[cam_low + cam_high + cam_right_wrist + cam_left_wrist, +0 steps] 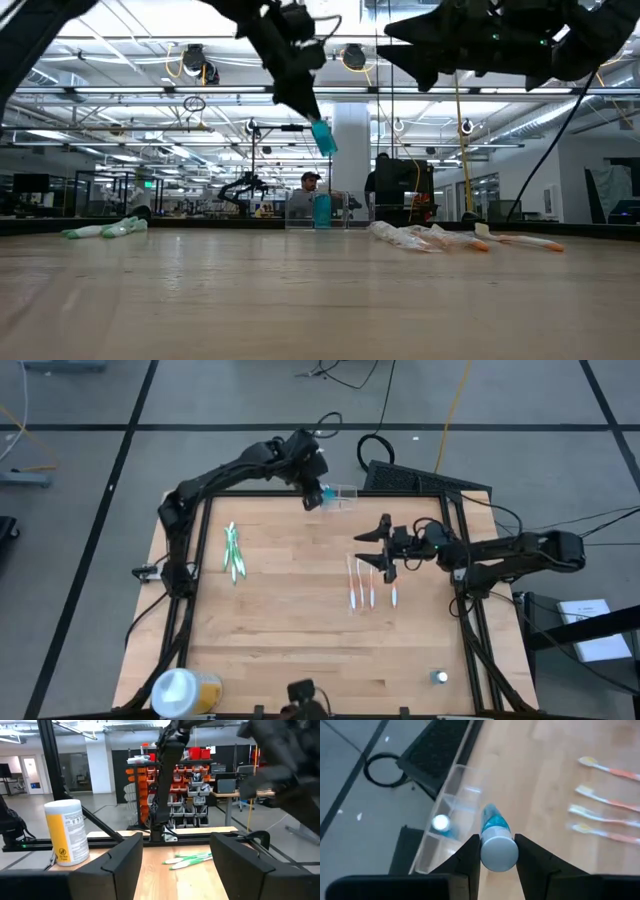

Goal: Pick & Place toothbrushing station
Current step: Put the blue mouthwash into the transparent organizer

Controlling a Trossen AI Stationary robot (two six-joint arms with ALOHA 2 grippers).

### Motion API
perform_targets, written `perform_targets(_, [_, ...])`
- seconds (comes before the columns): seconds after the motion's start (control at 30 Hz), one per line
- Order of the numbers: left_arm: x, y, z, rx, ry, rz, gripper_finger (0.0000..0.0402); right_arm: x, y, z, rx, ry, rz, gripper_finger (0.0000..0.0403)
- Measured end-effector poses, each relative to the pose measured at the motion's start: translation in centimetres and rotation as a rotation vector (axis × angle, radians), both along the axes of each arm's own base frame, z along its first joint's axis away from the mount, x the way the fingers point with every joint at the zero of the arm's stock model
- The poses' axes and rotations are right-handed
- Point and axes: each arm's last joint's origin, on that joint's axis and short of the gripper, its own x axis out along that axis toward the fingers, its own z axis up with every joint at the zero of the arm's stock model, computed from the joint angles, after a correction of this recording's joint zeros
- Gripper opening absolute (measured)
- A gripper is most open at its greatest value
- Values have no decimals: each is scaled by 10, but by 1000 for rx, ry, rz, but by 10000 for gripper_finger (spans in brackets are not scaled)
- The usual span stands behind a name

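The toothbrushing station (345, 492), a low clear holder, stands at the table's far edge. A blue tube with a white cap (440, 823) stands in one of its compartments. My left gripper (313, 495) hangs just left of the holder and above it, shut on a second blue tube (323, 136). My right gripper (376, 550) stands open in the air over the far ends of several orange-handled toothbrushes (362, 588), which lie flat on the wood. It touches nothing. My left gripper pinches the tube's white cap end (498, 852) between its two fingers. The fingers slant down toward the right and lie along the tube. Its blue body (494, 822) sticks out past the fingertips, tilted and lifted clear above the holder.
Green toothbrushes (232, 552) lie on the table's left half. A round white-and-yellow tub (180, 690) stands at the near left corner, and a small round thing (440, 677) at the near right. A black box (400, 480) sits just beyond the far edge.
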Motion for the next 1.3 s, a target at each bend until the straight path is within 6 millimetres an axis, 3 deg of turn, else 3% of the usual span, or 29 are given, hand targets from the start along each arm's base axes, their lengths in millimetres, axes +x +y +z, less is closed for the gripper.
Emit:
perform_targets(0.3, [6,41,4,-28,10,16,99,-6,1,-9,-12,28,-5,220])
perform_targets(1.3, [28,45,-40,-72,155,36,99,-7,1,-14,-8,46,-4,216])
